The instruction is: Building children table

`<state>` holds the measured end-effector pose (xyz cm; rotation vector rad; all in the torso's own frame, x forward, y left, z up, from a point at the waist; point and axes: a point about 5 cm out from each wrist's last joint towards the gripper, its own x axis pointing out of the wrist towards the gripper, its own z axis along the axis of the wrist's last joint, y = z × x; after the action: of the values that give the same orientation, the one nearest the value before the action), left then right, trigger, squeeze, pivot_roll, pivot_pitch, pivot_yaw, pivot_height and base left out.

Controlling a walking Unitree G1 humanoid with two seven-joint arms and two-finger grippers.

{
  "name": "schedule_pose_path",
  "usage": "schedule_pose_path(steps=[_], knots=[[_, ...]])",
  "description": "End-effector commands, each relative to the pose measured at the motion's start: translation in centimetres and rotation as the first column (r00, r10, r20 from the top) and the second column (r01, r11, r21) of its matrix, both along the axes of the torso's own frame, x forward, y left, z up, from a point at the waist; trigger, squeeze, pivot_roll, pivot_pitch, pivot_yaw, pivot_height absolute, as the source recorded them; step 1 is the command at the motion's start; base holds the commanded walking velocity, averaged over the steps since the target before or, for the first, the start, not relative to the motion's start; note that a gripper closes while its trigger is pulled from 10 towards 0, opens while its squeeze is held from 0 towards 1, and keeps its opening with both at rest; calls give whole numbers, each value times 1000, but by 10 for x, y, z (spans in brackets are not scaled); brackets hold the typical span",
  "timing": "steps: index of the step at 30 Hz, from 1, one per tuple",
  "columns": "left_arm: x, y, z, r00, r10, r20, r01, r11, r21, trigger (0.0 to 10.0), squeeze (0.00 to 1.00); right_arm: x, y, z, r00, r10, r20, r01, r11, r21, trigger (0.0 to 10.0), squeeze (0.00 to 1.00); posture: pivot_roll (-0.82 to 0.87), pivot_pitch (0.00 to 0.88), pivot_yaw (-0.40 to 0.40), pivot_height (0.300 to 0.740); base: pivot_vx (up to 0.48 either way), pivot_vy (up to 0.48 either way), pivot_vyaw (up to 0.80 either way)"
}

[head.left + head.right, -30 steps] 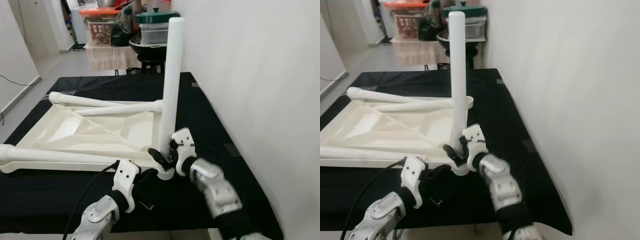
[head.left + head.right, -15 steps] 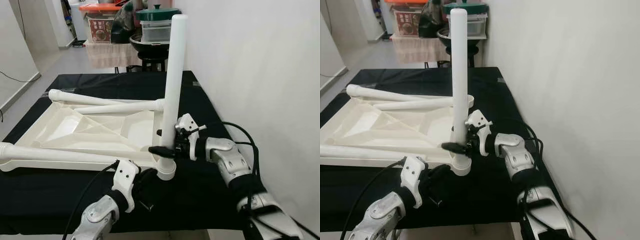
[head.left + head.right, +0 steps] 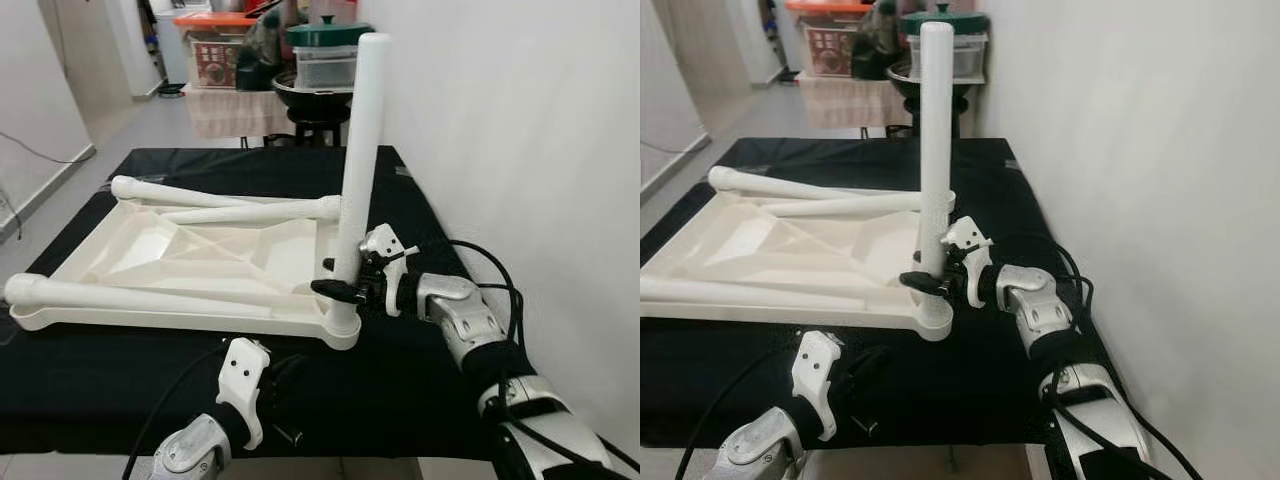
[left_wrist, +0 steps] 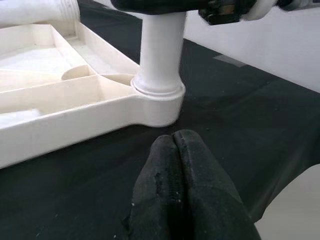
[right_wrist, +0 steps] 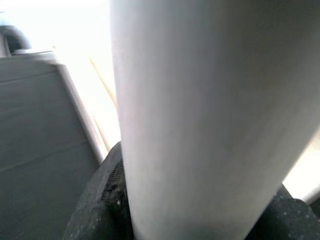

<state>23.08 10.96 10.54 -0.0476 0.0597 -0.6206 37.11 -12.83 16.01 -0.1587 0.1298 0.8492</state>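
An upturned white children's table top (image 3: 150,250) lies on the black-covered work table (image 3: 420,380). One white leg (image 3: 360,150) stands upright in its near right corner socket (image 4: 157,95). My right gripper (image 3: 340,290) is shut on this leg just above the socket, and the leg (image 5: 210,115) sits between its black fingers (image 5: 95,210). Other legs lie flat, one along the near edge (image 3: 130,297) and others at the far edge (image 3: 200,197). My left gripper (image 4: 174,142) is shut and empty, low over the cloth, a short way in front of the socket.
A white wall (image 3: 520,150) runs close along the table's right side. Storage boxes and pots (image 3: 290,50) stand beyond the far end. A small dark part (image 3: 287,436) sticks out from my left gripper.
My right arm swung out from the front to the leg's right side, and its gripper now holds the leg a little higher. My left gripper drew back slightly from the corner. The camera shifted.
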Motion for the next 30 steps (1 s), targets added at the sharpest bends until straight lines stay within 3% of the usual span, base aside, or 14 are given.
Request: schedule_pose_path(steps=[1,2,4,13,14,15,16,19,21,22,23,24,25,30], knots=[[-1,3,2,1000,2,-2,-2,1000,0,10000,0,-18,1,-34,942,-329,-61,326,944,-54,0,0,63,0,-64,740,0,0,0],[0,4,3,1000,3,-1,-3,1000,-1,10000,0,-36,6,-43,869,-484,-101,484,875,-20,0,0,64,0,-59,740,0,0,0],[3,5,4,1000,6,2,-6,1000,4,10000,0,-70,36,-51,864,-496,-84,494,868,-37,0,0,35,0,-23,740,0,0,0],[11,2,8,1000,2,19,-2,1000,14,10000,0,-45,24,-43,848,-529,-43,527,849,-39,0,0,42,0,-38,740,0,0,0],[12,2,9,1000,9,27,-9,1000,18,10000,0,-39,26,-41,854,-518,-49,518,855,-24,10000,0,44,0,-39,740,0,0,0],[13,2,9,999,15,31,-16,1000,18,10000,0,-35,28,-38,861,-505,-55,506,863,1,10000,0,44,0,-38,740,0,0,0],[13,2,9,999,17,30,-17,1000,16,10000,0,-35,31,-30,872,-486,-64,489,871,41,10000,1000,46,0,-35,740,0,0,0],[14,1,9,1000,10,26,-11,1000,15,10000,0,-33,33,-16,898,-438,-45,440,893,96,10000,1000,45,0,-35,740,0,0,0],[14,0,9,1000,7,23,-7,1000,11,10000,0,-30,33,-3,946,-323,-7,321,937,137,10000,1000,42,0,-33,740,0,0,0],[15,0,9,1000,7,23,-7,1000,10,10000,0,-27,31,3,969,-246,23,240,960,144,10000,145,45,0,-35,740,0,0,0],[15,0,9,1000,7,23,-7,1000,10,10000,0,-27,31,3,969,-246,23,240,960,144,10000,145,45,0,-35,740,0,0,0],[15,-1,8,1000,7,22,-8,1000,10,10000,0,-26,30,8,987,-151,44,143,979,146,10000,0,44,0,-37,740,0,0,0],[16,-1,8,1000,9,22,-9,1000,9,10000,0,-25,27,12,998,-6,67,-2,993,116,10000,0,49,0,-41,740,0,0,0],[17,-1,8,1000,11,23,-11,1000,8,10000,0,-21,21,9,985,164,61,-166,986,21,10000,0,51,0,-41,740,0,0,0]])
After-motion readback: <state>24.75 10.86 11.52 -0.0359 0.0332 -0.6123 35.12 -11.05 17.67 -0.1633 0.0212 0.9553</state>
